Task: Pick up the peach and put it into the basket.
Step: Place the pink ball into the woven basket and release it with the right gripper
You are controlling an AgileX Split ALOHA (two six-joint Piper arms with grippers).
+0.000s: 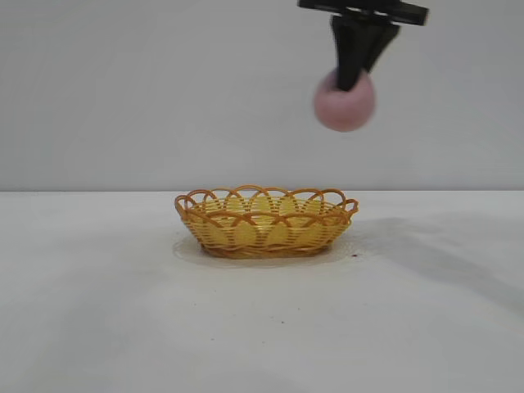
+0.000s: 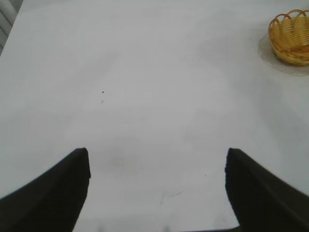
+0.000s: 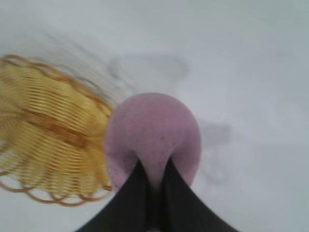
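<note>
Right gripper (image 1: 350,82) is clamped on the peach (image 1: 345,101) and holds it high above the table (image 1: 98,311). The basket (image 1: 266,221) stands below and toward the left arm's side; the peach hangs over or just outside its right rim, so the carry must go leftward before release. Left gripper (image 2: 157,193) is parked well apart, fingers spread, nothing between them

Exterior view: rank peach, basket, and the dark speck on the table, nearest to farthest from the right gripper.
1. peach: clamped in the right gripper, high in the air, up right of the basket.
2. basket: on the table, below and to the left of the gripper.
3. dark speck: on the table just right of the basket's base, lower still.
</note>
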